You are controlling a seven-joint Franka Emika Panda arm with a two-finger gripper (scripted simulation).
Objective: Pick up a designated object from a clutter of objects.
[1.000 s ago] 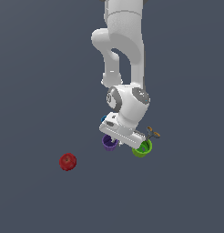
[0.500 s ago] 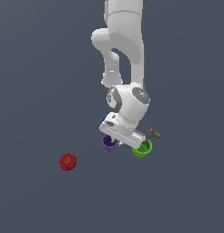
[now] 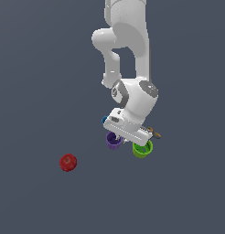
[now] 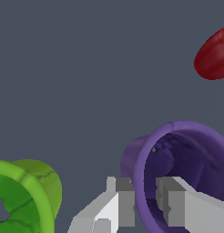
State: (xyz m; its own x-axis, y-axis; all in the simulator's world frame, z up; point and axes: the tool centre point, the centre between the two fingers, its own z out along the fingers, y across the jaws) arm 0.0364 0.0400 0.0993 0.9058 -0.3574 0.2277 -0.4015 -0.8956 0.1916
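The purple cup [image 3: 114, 140] stands under my hand, between a blue cup [image 3: 105, 120] and a lime-green cup [image 3: 142, 149]. My gripper [image 3: 116, 136] is right over its rim. In the wrist view the purple cup [image 4: 186, 154] shows its ribbed inside. My gripper [image 4: 145, 202] straddles the near wall, one finger outside and one inside. The jaws are narrow, and both pads look pressed against the wall.
The lime-green cup [image 4: 22, 195] sits close beside the gripped one. A red apple [image 3: 67, 162] lies apart toward the exterior view's left, and the wrist view shows the red apple [image 4: 214, 54] too. A tiny orange-grey piece [image 3: 155, 134] peeks out behind my hand.
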